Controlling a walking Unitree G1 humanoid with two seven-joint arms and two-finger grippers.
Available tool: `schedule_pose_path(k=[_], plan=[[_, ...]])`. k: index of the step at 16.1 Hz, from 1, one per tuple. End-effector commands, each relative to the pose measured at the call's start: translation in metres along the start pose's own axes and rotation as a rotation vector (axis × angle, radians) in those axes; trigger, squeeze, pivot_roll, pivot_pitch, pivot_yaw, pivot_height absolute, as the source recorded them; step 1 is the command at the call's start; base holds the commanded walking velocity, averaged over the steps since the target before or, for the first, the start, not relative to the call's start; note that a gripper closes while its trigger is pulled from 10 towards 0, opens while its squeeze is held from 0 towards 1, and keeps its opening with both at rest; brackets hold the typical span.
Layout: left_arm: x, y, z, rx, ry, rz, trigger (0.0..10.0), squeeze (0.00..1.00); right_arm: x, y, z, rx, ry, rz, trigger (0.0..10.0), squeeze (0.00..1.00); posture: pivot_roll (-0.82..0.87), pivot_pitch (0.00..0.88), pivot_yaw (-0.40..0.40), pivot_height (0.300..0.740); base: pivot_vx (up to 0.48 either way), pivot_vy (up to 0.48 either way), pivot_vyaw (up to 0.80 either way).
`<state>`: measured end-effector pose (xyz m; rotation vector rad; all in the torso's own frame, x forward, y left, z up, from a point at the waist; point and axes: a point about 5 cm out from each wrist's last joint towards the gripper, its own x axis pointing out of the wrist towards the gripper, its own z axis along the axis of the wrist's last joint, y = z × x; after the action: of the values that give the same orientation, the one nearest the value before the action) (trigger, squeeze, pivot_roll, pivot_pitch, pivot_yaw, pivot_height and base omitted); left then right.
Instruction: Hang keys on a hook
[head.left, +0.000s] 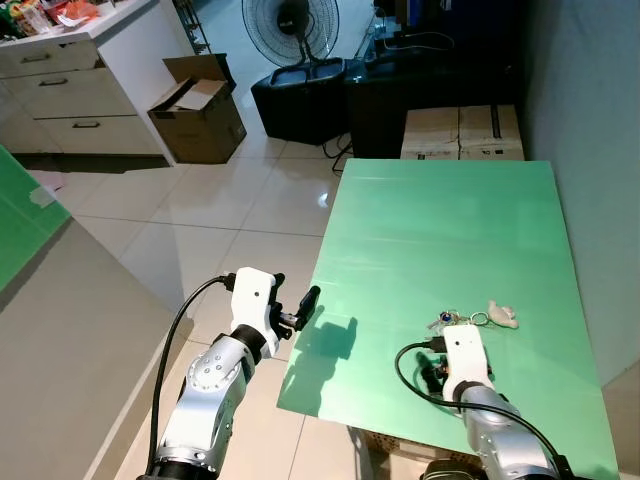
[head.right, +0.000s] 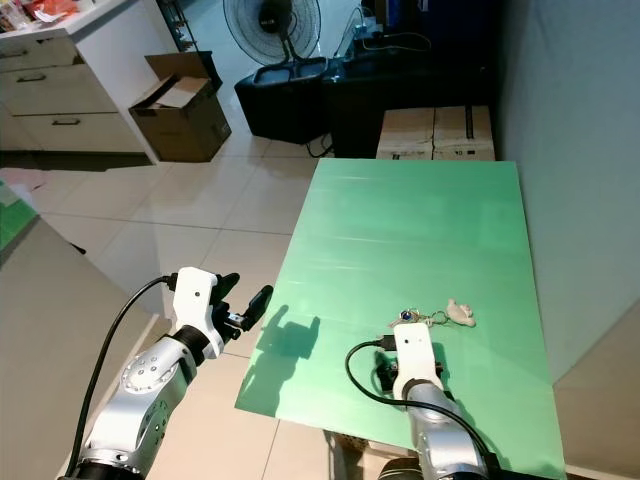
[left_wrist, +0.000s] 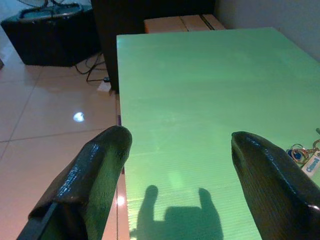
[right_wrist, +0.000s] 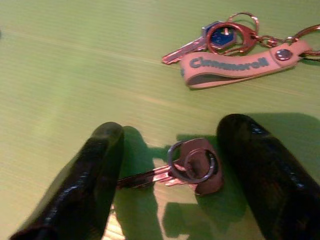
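A bunch of keys (head.left: 446, 320) with a pale strap and a white charm (head.left: 503, 314) lies near the front of the green table (head.left: 440, 230). In the right wrist view the strap (right_wrist: 230, 63) reads "Cinnamoroll" and a blue-headed key (right_wrist: 220, 36) lies beside it. A separate single key on a ring (right_wrist: 192, 167) lies flat between the fingers of my right gripper (right_wrist: 172, 130), which is open and low over the table. My left gripper (head.left: 295, 295) is open and holds nothing, just off the table's left edge above the floor.
A grey wall (head.left: 600, 150) runs along the table's right side. Cardboard boxes (head.left: 462, 132) and black cases (head.left: 300, 95) stand behind the table, with a fan (head.left: 292, 30). An open carton (head.left: 200, 110) and white drawers (head.left: 70, 95) are far left. A grey counter (head.left: 60, 330) is near left.
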<state>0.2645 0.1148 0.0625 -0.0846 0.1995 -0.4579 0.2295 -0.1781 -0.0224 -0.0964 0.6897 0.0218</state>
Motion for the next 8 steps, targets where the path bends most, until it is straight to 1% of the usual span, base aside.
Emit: schedule_pose_path(k=[1, 4, 8], plan=[[0.0, 0.004, 0.001, 0.006, 0.01, 0.016, 10.0, 0.0, -0.004, -0.003, -0.031, 0.039, 0.147, -0.03, 0.0, 0.0, -0.29, 0.049, 0.274, 0.74, 0.0, 0.0, 0.0], [0.001, 0.01, -0.001, 0.007, 0.023, 0.015, 10.0, 0.0, -0.006, 0.005, -0.028, 0.053, 0.152, -0.007, 0.0, 0.0, -0.29, 0.052, 0.277, 0.74, 0.0, 0.0, 0.0], [0.0, 0.017, -0.007, 0.005, 0.04, 0.02, 10.0, 0.0, -0.007, 0.005, -0.023, 0.057, 0.12, -0.014, 0.0, 0.0, -0.29, 0.057, 0.281, 0.74, 0.0, 0.0, 0.0]])
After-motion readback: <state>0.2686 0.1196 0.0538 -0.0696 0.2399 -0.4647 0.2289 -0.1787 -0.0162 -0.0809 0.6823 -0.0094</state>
